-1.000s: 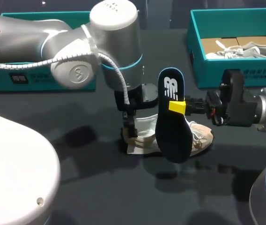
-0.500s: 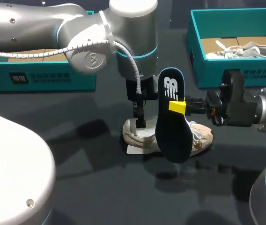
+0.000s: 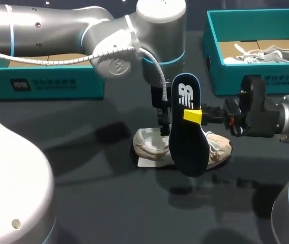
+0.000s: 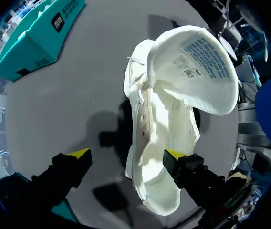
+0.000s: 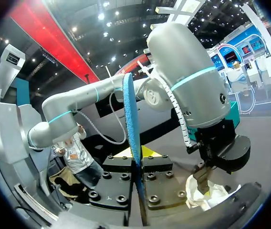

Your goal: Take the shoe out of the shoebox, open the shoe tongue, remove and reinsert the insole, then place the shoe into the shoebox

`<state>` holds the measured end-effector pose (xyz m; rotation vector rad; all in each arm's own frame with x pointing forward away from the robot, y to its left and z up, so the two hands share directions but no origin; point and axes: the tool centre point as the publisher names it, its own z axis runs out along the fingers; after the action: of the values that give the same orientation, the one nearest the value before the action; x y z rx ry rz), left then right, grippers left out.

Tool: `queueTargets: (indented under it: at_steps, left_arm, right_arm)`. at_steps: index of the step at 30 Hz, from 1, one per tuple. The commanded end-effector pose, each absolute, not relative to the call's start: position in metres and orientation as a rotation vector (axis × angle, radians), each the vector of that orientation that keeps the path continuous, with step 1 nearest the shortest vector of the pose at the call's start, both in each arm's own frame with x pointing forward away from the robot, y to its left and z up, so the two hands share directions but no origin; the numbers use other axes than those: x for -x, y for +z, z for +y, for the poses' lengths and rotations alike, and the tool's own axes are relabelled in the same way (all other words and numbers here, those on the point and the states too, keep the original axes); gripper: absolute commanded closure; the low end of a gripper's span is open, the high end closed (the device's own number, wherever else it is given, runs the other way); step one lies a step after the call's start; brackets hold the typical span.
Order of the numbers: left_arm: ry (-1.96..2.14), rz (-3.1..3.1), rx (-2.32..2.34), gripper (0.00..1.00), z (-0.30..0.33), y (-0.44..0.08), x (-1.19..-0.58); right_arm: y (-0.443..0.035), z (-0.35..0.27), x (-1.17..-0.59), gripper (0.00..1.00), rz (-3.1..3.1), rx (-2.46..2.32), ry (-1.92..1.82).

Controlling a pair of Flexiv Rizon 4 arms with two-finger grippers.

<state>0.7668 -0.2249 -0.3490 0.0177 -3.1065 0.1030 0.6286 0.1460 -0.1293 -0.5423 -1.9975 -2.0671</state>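
Left gripper [image 3: 163,126] [image 4: 127,153] hangs over the shoe [image 3: 152,145] [image 4: 159,124] with its fingers pointing down, jaws wide apart and clamped on nothing. One yellow-tipped finger [image 4: 176,154] sits over the shoe's opening toward the heel end. The other finger [image 4: 78,153] is out over bare table [image 3: 109,203] beside the shoe, so one side wall of the shoe lies between the jaws. Contact with the shoe: cannot tell. Shoe is off-white, lying on the table directly under these jaws, outside both boxes. Ahead of the left jaws the tongue [image 4: 192,67] is folded up and back, its printed label side showing. Right gripper [image 3: 193,115] [image 5: 138,155] comes in level from the side, jaws pressed together on the insole [image 3: 188,140] [image 5: 130,119]. Insole is dark blue and held upright: the end with the white mark is above the jaws, the longer part hangs below them and covers the middle of the shoe in the head view. From the right wrist it stands edge-on between the two pads, with the left arm's wrist just beyond it. Far box [image 3: 256,76], teal, is on the table beside the right arm and holds a second pale shoe [image 3: 266,53]. Near box [image 3: 48,84] [image 4: 35,38], also teal, stands well off to the side of the left jaws.
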Motion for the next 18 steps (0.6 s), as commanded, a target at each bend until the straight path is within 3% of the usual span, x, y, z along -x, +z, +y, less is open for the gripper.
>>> queueTargets:
  at_steps: [1,5,8,12,14,18]
  left_arm:
    - [0.098,-3.099,-0.013,0.09,-0.234,-0.364,-0.77]
    - [0.095,-3.089,0.0,0.15,-0.236,-0.37,-0.767]
    - [0.094,-3.08,0.022,0.27,-0.237,-0.373,-0.762]
    - [0.094,-3.074,0.038,0.35,-0.239,-0.374,-0.757]
    - [0.089,-3.072,0.049,0.45,-0.24,-0.375,-0.755]
    - [0.079,-3.067,0.064,0.51,-0.243,-0.378,-0.753]
  right_arm:
    - [-0.13,0.147,-0.628,1.0,-2.0,0.546,-2.066]
    - [-0.13,0.147,-0.628,1.0,-2.0,0.546,-2.066]
    - [-0.13,0.147,-0.628,1.0,-2.0,0.546,-2.066]
    - [-0.13,0.147,-0.628,1.0,-2.0,0.546,-2.066]
    - [-0.13,0.147,-0.628,1.0,-2.0,0.546,-2.066]
    - [-0.13,0.147,-0.628,1.0,-2.0,0.546,-2.066]
